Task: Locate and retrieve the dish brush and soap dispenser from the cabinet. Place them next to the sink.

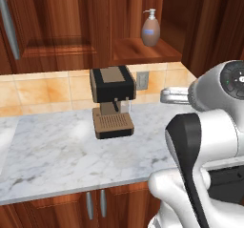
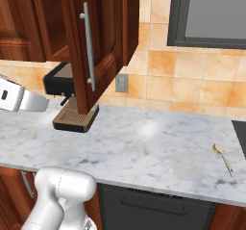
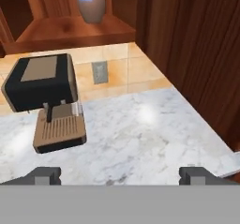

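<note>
The soap dispenser (image 1: 150,29), a brownish-mauve bottle with a blue label and a white pump, stands upright on the shelf board (image 1: 138,51) of the open wall cabinet; its lower body (image 3: 91,3) is at the top of the hand view. The dish brush (image 2: 224,157) lies flat on the marble counter, far to the right. My gripper (image 3: 120,176) hangs open over the counter, right of the coffee machine, below and short of the shelf, with nothing between its fingertips (image 3: 47,175).
A black and tan coffee machine (image 1: 112,100) stands on the counter (image 1: 57,150) under the cabinet. The open cabinet door (image 2: 96,46) with its bar handle juts out above it. A wall outlet (image 1: 142,80) sits behind. A dark appliance edge (image 2: 239,133) borders the counter's right end.
</note>
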Robot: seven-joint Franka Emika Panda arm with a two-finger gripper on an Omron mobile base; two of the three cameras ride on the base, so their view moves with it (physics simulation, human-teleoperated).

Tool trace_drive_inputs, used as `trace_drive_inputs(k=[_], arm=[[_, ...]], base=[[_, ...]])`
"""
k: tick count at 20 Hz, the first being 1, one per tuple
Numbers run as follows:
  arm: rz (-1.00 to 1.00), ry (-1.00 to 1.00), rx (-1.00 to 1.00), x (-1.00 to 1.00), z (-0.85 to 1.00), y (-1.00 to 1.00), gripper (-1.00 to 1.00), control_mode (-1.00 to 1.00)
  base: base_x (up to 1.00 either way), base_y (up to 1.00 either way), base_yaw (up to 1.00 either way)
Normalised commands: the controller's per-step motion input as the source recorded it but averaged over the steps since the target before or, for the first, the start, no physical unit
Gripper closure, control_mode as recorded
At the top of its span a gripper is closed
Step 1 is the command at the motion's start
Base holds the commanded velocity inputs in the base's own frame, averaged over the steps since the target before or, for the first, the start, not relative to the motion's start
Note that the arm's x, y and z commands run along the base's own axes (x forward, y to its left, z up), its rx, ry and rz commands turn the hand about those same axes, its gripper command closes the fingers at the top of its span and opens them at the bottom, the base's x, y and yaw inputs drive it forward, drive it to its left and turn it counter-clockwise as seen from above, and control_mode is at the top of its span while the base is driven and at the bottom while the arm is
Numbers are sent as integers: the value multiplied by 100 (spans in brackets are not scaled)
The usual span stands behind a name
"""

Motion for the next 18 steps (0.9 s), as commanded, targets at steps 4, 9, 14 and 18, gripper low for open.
trace_drive_inputs(k=[4,9,14,18], arm=[[3,5,0,43,45,-6,-100,-100],[2,0,0,34,17,-2,-100,-100],[0,0,2,36,1,-1,-100,-100],[0,-7,0,49,9,0,-100,-100]], base=[[0,0,0],[0,0,0],[0,0,0],[0,0,0]])
